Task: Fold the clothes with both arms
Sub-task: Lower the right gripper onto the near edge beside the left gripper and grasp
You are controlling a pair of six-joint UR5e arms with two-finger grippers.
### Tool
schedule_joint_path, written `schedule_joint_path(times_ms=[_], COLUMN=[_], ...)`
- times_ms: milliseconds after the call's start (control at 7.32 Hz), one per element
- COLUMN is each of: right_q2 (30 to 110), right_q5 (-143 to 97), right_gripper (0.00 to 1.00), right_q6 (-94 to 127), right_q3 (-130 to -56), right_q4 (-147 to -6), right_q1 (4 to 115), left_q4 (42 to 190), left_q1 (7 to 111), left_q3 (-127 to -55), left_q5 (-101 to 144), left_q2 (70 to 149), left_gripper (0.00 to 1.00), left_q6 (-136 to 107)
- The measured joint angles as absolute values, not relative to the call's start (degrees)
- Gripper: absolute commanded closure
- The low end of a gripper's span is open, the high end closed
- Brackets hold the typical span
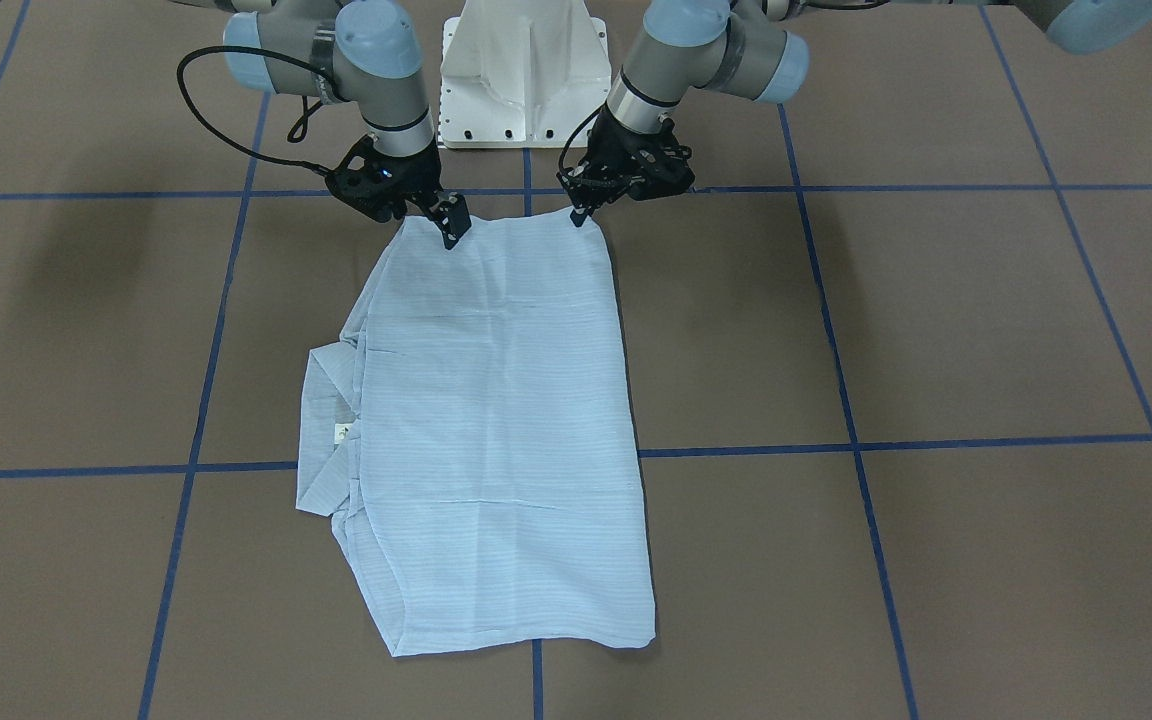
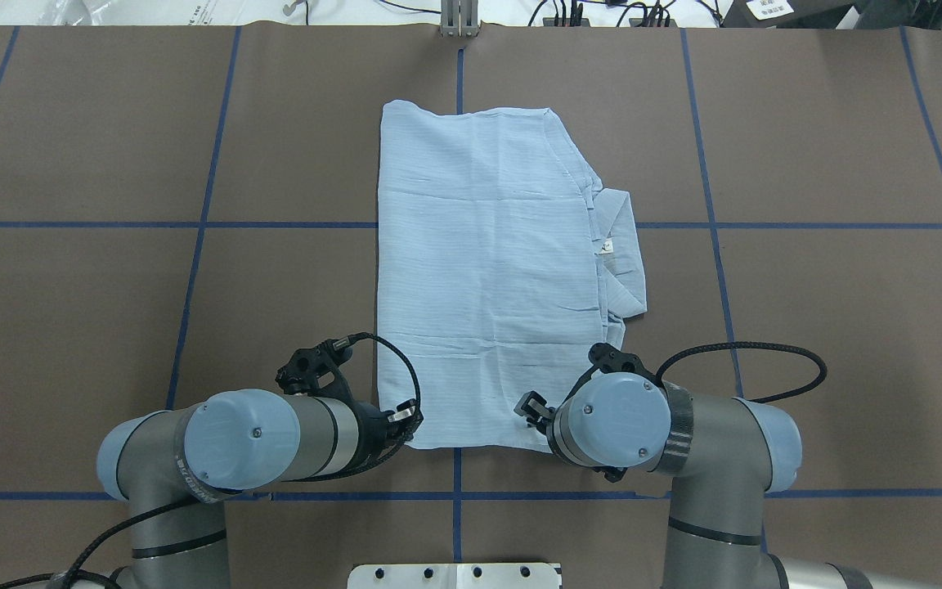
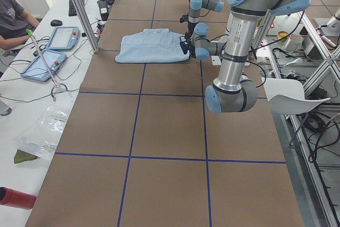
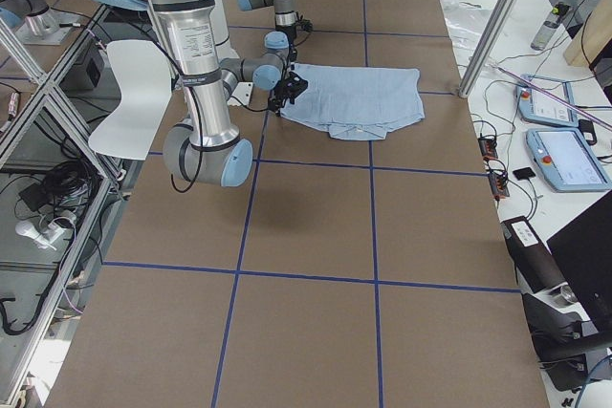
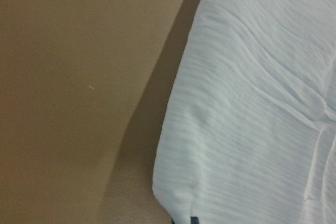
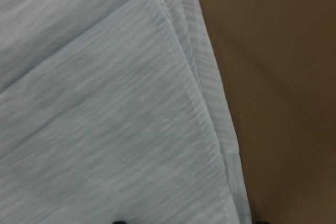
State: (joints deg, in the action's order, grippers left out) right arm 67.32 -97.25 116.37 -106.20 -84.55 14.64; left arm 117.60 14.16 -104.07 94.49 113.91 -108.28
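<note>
The pale blue striped shirt (image 1: 496,420) (image 2: 487,278) lies folded flat in a long rectangle, with its collar and neck label (image 2: 607,244) sticking out on my right. My left gripper (image 1: 581,212) (image 2: 405,419) is at the shirt's near left corner. In the left wrist view that corner (image 5: 173,203) sits slightly lifted at a single dark fingertip, so the gripper looks shut on it. My right gripper (image 1: 451,225) (image 2: 530,407) stands over the near edge, a little in from the right corner. The right wrist view shows layered hems (image 6: 199,108) and two fingertips set apart, so it looks open.
The white pedestal base (image 1: 524,70) stands just behind both grippers. Blue tape lines (image 2: 193,270) grid the brown table. Beyond the far edge are metal posts (image 3: 79,9), tablets (image 3: 64,38) and a seated person (image 3: 13,17). A red bottle (image 3: 16,198) lies at that side table's end.
</note>
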Motion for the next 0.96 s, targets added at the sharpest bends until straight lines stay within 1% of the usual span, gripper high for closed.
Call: schedule_joint_path(times_ms=[137,273,410,547,957], right_q2=[67.3,67.3,67.2,67.0,66.9], right_q5=[-97.2,-97.3,-97.8,-98.1,-98.5], right_gripper=[0.77,0.91,0.98,1.0,1.0], right_q6=[116.4,116.4,116.4,116.4,116.4], right_q3=[-106.3,-106.3,-106.5,-106.8,-107.2], right_q4=[-84.6,-84.5,-84.5,-84.6,-84.8], right_q1=[14.6,14.6,14.5,14.6,15.0], left_q4=[117.6,117.6,117.6,117.6,117.6], left_q1=[14.2,14.2,14.2,14.2,14.2], left_q3=[-104.0,-104.0,-104.0,-103.9,-103.5], left_q5=[94.4,94.4,94.3,94.3,94.3], left_q2=[113.9,113.9,113.9,113.9,113.9], left_gripper=[1.0,1.0,1.0,1.0,1.0], left_q6=[-108.3,-108.3,-108.3,-108.3,-108.2])
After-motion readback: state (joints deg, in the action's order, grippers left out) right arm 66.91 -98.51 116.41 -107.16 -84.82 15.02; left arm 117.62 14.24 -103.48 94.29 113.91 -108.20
